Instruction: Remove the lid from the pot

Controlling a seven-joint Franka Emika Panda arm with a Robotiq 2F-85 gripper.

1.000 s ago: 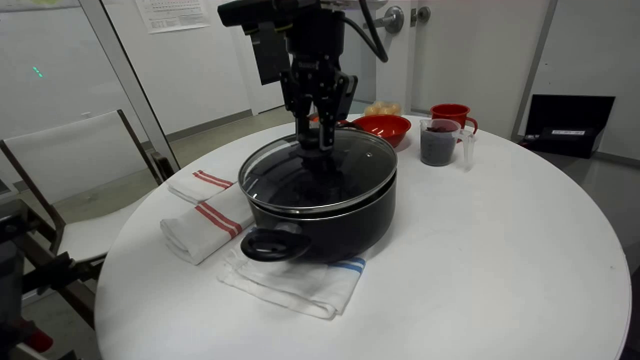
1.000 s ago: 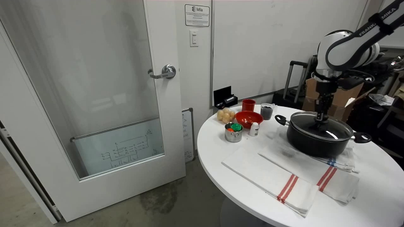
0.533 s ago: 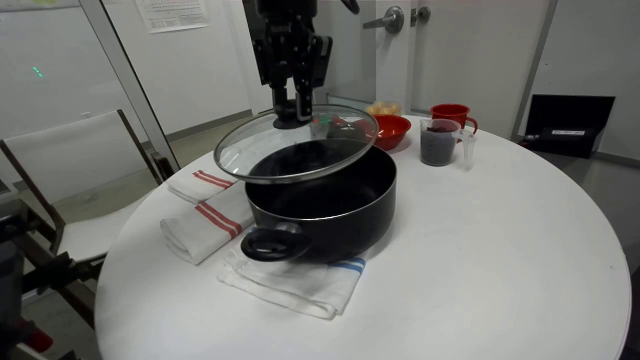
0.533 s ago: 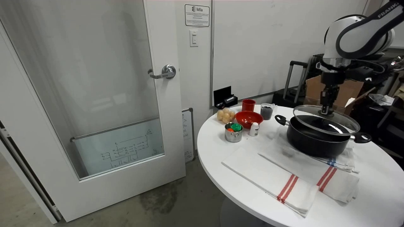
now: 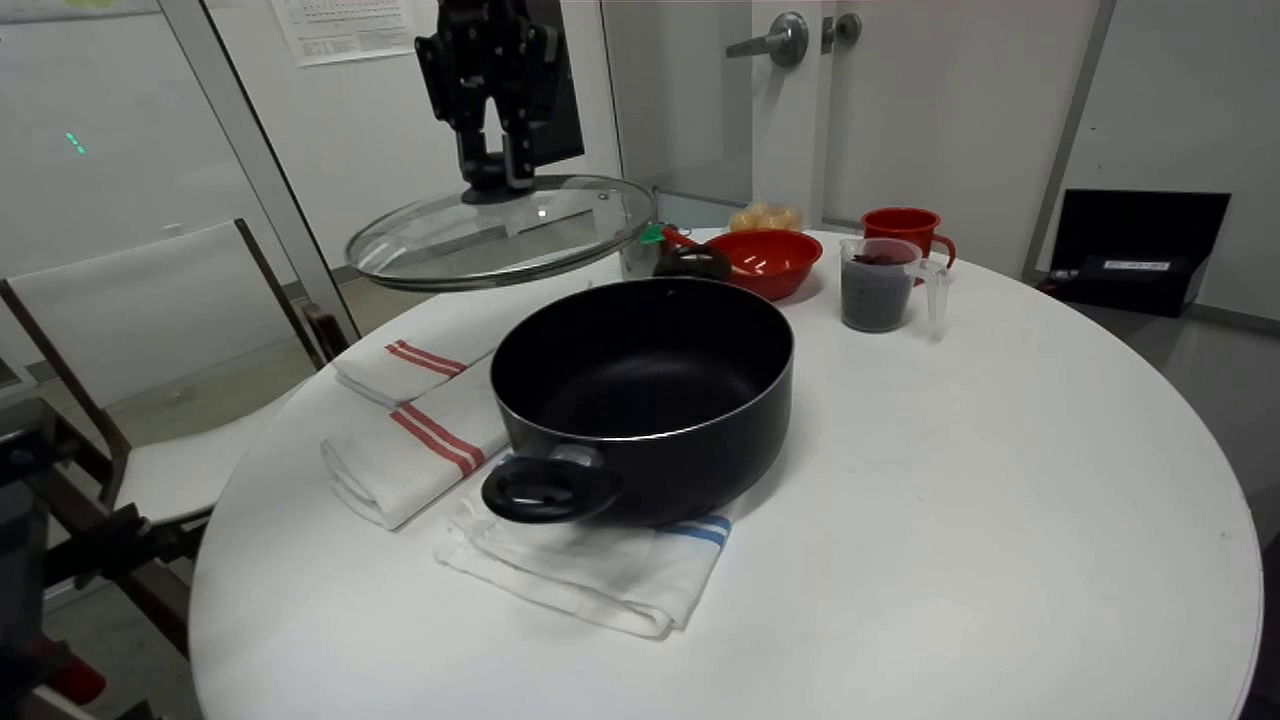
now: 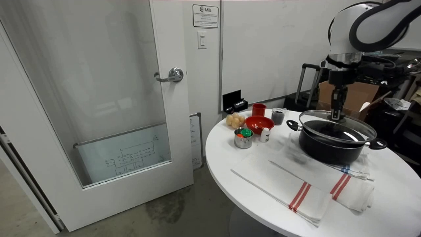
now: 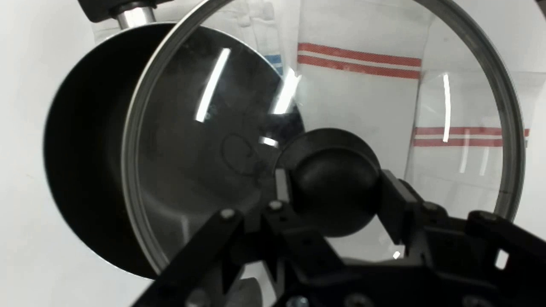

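Lid (image 5: 520,235) was off the pot (image 5: 690,460) and in the air, straight below the pincer (image 5: 497,178). Pincer was clasped about the lid's black knob (image 7: 337,192), jaws parted only by the knob's breadth, one finger on each side.

Key relation: lid to pot, sideways. In an exterior view a gap showed between the two rims, the lid higher and offset toward the red-striped towels (image 5: 410,465). The wrist view showed part of the disc overlapping the pot, knob just past the pot's edge. Lid was round, so no long axis to align; the pot's handles gave the only line, and the offset ran across it. Lid appeared slightly tilted; amount not readable.

Edges: the rim of the bench (image 5: 960,480) ran just beside those towels; its wider stretch lay on the pot's opposite side. Red bowl (image 5: 785,272) and measuring cup (image 5: 872,295) stood beyond the pot, apart from the lid.

Judgement: removal looked done, setting-down not. Further travel away from the pot seemed needed before any lowering, lest the rims knock; overshoot might leave the lid overhanging the bench edge.
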